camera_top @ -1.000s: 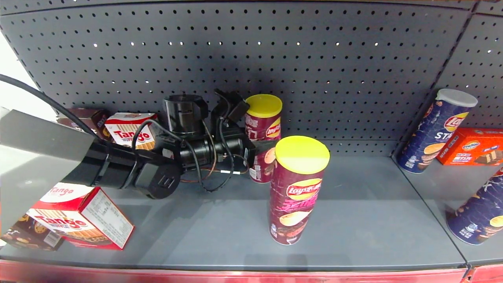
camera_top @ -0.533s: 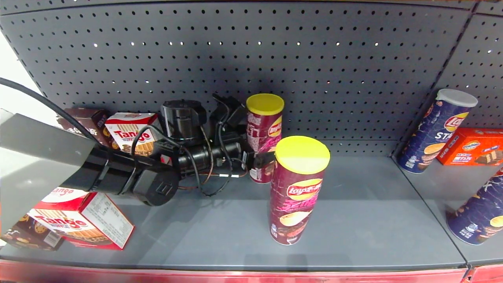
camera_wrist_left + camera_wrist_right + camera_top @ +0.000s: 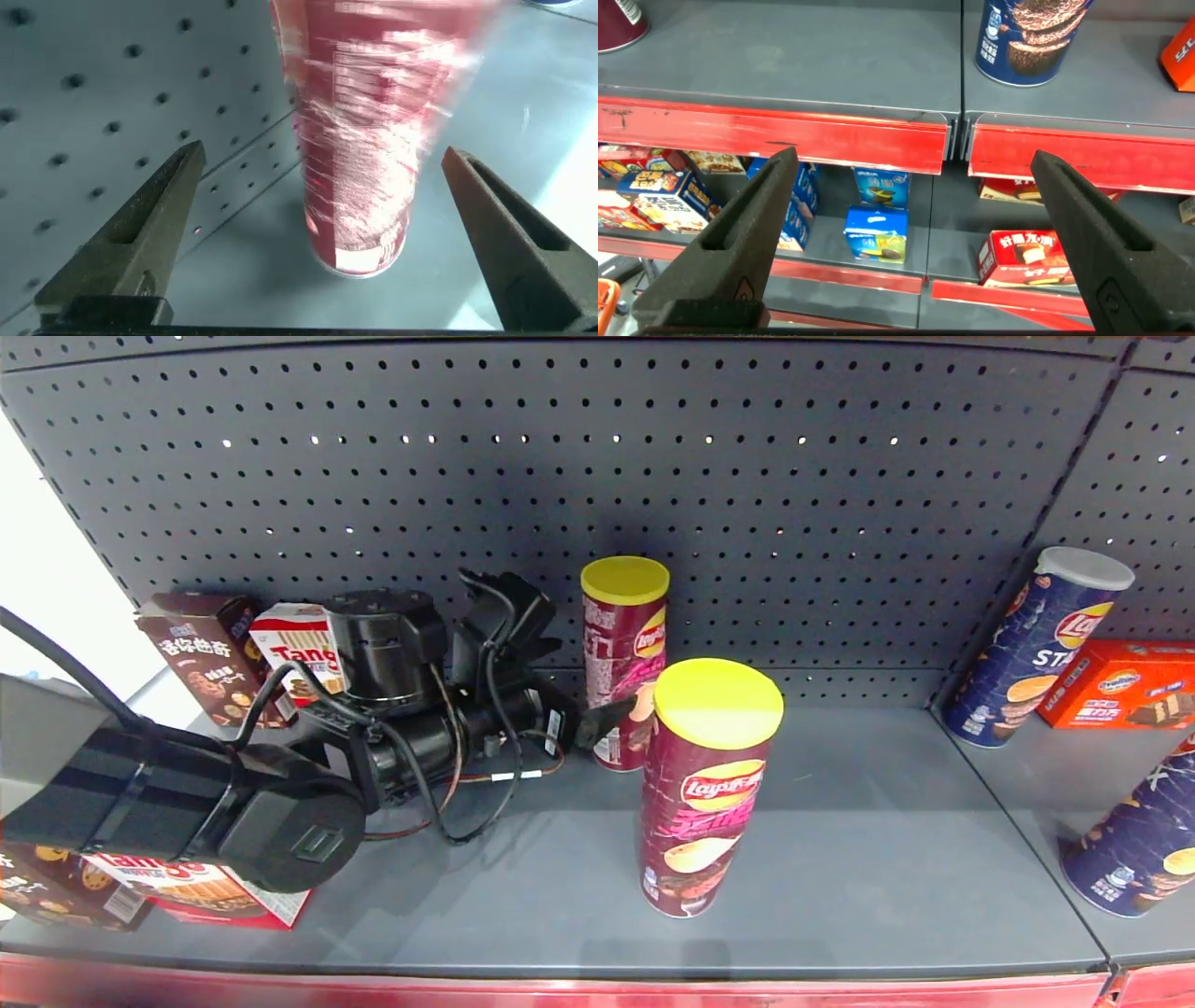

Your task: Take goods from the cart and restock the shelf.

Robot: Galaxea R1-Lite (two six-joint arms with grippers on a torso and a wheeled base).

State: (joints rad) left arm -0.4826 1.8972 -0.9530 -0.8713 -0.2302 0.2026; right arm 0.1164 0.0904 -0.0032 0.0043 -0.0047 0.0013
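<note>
Jaws on our left gripper stand wide apart, and the rear chips can stands upright in the gap just beyond the fingertips, with neither finger pressing on it as far as we can tell. Working across the grey shelf from our left, we see a dark cookie box and a red-and-white wafer box against the perforated back panel. Nearer the front edge, another wafer box lies partly under our left arm. The rear chips can, with its yellow lid, stands close to the back panel. The front chips can, of the same purple kind, stands upright nearer us and slightly to the right, apart from the gripper. A red strip runs along the shelf's front edge. In the next bay to the right, a blue chips can stands beside an orange box, and a second blue can sits nearer the front. Our right gripper also has its jaws wide and holds nothing. It hangs in front of the shelving, facing a lower shelf that carries blue boxes and a red box.
</note>
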